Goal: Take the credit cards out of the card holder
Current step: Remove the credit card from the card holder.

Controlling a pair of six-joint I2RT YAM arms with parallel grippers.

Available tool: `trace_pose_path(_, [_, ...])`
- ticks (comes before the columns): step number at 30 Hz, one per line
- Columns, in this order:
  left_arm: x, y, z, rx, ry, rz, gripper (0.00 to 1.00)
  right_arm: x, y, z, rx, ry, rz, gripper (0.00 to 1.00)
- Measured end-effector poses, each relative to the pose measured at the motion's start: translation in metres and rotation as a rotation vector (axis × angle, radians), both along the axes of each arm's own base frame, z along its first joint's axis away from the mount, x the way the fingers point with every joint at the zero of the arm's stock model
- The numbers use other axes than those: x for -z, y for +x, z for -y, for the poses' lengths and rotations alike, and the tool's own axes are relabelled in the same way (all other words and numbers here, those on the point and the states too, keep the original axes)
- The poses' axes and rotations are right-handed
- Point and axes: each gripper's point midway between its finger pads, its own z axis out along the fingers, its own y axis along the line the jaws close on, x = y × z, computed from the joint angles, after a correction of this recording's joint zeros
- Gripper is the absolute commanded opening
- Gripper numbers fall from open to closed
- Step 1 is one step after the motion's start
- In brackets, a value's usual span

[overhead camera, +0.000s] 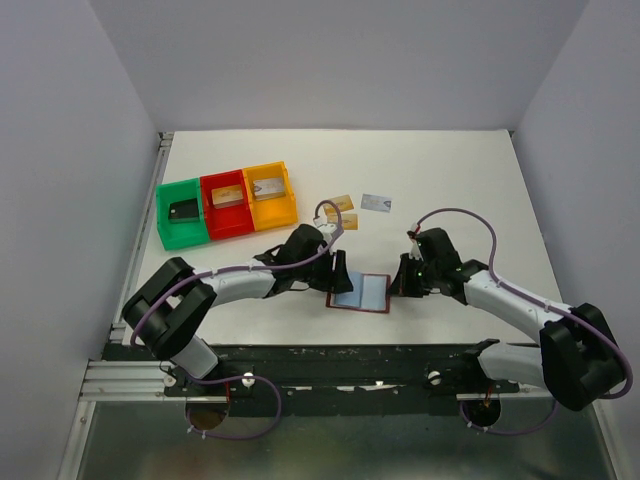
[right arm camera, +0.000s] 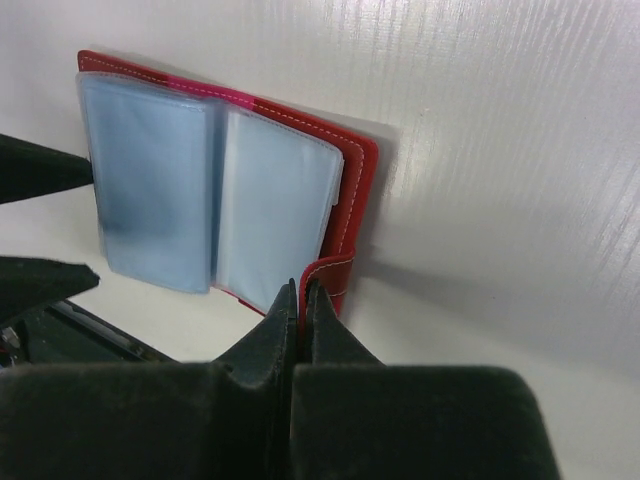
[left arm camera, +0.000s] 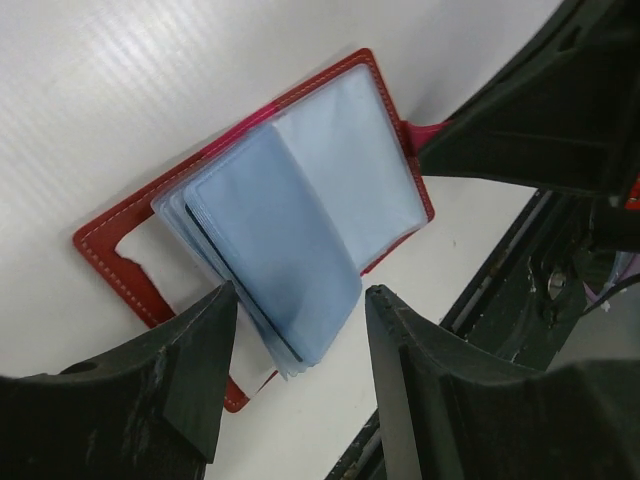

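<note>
- Near the table's (overhead camera: 450, 180) front edge, at centre, the card holder (overhead camera: 362, 293) lies open, red cover down and pale blue sleeves up.
- At its left side, the left gripper (left arm camera: 303, 290) is released, jaws spread on either side of the loose sleeve stack.
- At its right edge, the right gripper (right arm camera: 301, 295) is clenched, its tips pinching the snap tab (right arm camera: 335, 272).
- Farther back, two gold-tan cards (overhead camera: 339, 203) and a silver-white card (overhead camera: 376, 203) lie on the table.
- Far left stand a green bin (overhead camera: 162, 215), a red bin (overhead camera: 230, 228) and an orange bin (overhead camera: 275, 215).
</note>
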Motion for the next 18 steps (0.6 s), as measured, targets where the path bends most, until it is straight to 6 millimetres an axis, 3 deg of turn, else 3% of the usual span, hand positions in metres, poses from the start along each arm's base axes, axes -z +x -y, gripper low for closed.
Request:
trace_pose_path(14, [-0.053,-0.011,0.053,0.208,-0.092,0.152,0.63,0.000,0.000,0.000,0.001,0.001,-0.001,0.00])
trace_pose_path(18, [-0.055,-0.010,0.058,0.216,-0.088,0.157,0.63,-0.002,0.000,0.000,0.001,0.004,0.007,0.00])
